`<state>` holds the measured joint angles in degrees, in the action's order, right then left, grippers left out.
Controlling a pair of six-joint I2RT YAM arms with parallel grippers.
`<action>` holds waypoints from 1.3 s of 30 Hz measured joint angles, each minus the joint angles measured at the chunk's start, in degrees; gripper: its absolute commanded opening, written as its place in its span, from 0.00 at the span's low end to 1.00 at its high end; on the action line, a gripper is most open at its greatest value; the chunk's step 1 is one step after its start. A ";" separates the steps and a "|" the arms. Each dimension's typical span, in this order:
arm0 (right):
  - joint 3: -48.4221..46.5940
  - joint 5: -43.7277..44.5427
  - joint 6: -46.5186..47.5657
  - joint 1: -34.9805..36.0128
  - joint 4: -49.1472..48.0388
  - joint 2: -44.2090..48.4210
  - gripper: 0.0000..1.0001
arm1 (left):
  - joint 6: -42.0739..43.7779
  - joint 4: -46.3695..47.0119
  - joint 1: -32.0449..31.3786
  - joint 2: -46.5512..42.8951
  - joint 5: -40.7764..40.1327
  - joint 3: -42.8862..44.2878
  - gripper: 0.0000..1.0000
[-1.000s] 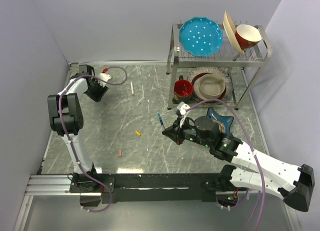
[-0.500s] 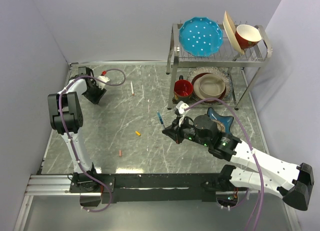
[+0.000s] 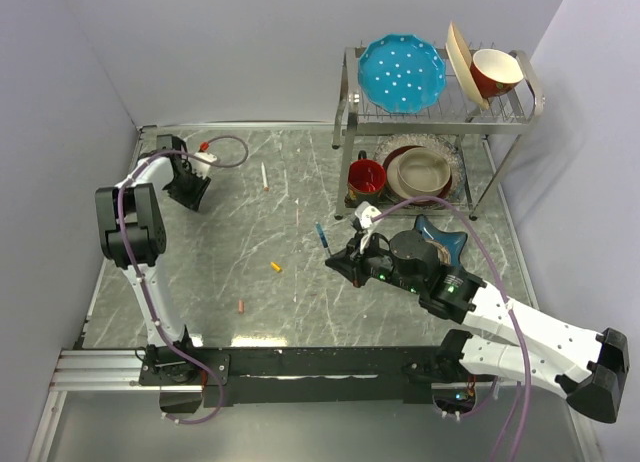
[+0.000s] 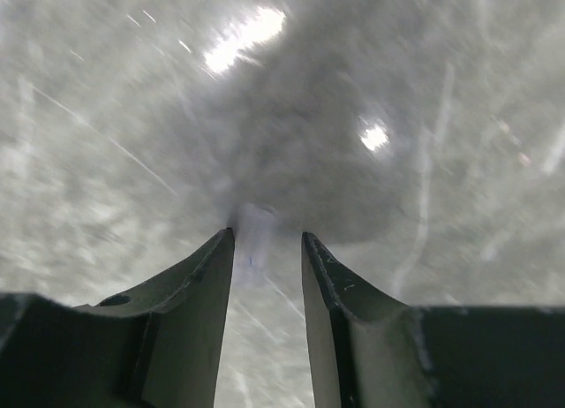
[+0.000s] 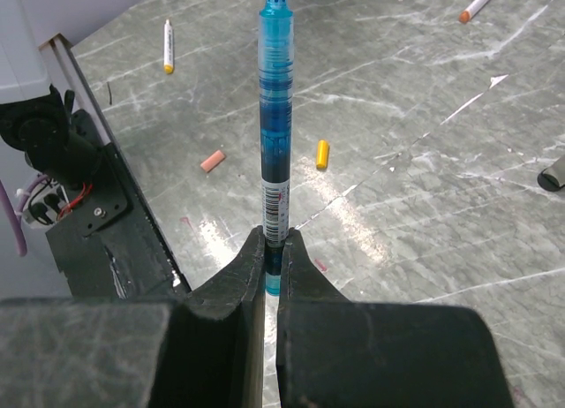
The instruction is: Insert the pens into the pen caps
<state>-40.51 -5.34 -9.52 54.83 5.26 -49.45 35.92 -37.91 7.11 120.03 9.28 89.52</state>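
Observation:
My right gripper (image 3: 337,263) is shut on the lower end of a blue-teal pen (image 5: 274,117), which stands up from the jaws over the middle of the table (image 3: 250,232). A yellow-orange pen cap (image 3: 276,267) and a salmon-pink pen cap (image 3: 241,307) lie loose to its left. One white pen (image 3: 264,175) lies toward the back. Another white pen (image 5: 168,46) lies near the front rail. My left gripper (image 3: 188,189) is low at the back left corner. Its fingers (image 4: 199,284) stand apart around a small pale, blurred thing (image 4: 254,242) at their tips.
A metal dish rack (image 3: 440,112) with plates, bowls and a red mug (image 3: 366,175) stands at the back right. A dark blue star-shaped dish (image 3: 447,240) lies under my right arm. Walls close in the left side and the back.
My left gripper has slid slightly toward the front and its jaws have narrowed. The right arm and the blue-teal pen have stayed put.

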 measured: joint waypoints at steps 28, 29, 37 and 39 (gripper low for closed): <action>0.00 0.26 -0.02 0.00 0.04 3.58 0.00 | -6.36 0.44 -1.36 -1.92 -3.61 -3.48 0.05; 0.00 0.28 -0.02 0.00 0.04 3.58 0.00 | -6.71 0.37 -1.57 -1.88 -4.04 -3.43 0.02; 0.00 1.46 -0.04 0.00 0.02 3.89 0.00 | -10.86 3.08 -3.23 -3.45 -4.66 -5.75 0.01; 0.00 1.99 -0.22 0.00 -0.09 4.07 0.00 | -13.05 4.02 -3.93 -5.05 -3.06 -7.82 0.01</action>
<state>-40.51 -3.36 -9.74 54.83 5.17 -45.39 22.87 -33.89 3.18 114.98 6.22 81.69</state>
